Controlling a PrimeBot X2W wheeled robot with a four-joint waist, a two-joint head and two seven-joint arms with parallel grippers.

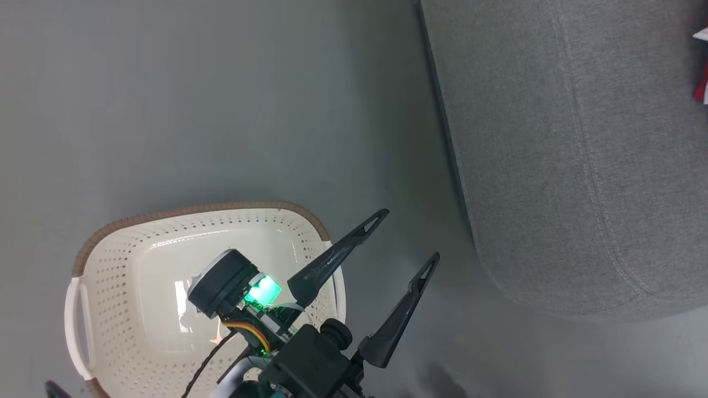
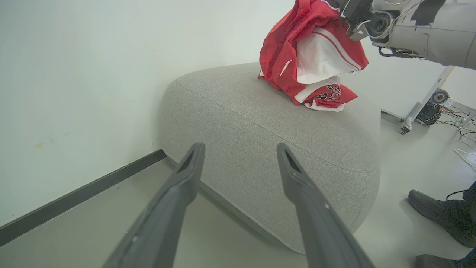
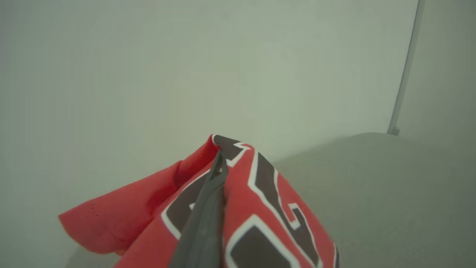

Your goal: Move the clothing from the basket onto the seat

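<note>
Mostly red clothing (image 2: 282, 56), white panels.

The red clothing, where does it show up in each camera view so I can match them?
Head view: the red clothing is a sliver at the right edge, over the sofa.
Left wrist view: top centre, its lower folds resting on the sofa.
Right wrist view: bottom centre, pinched in the shut right gripper.
Shared landmark: the grey sofa.
</note>
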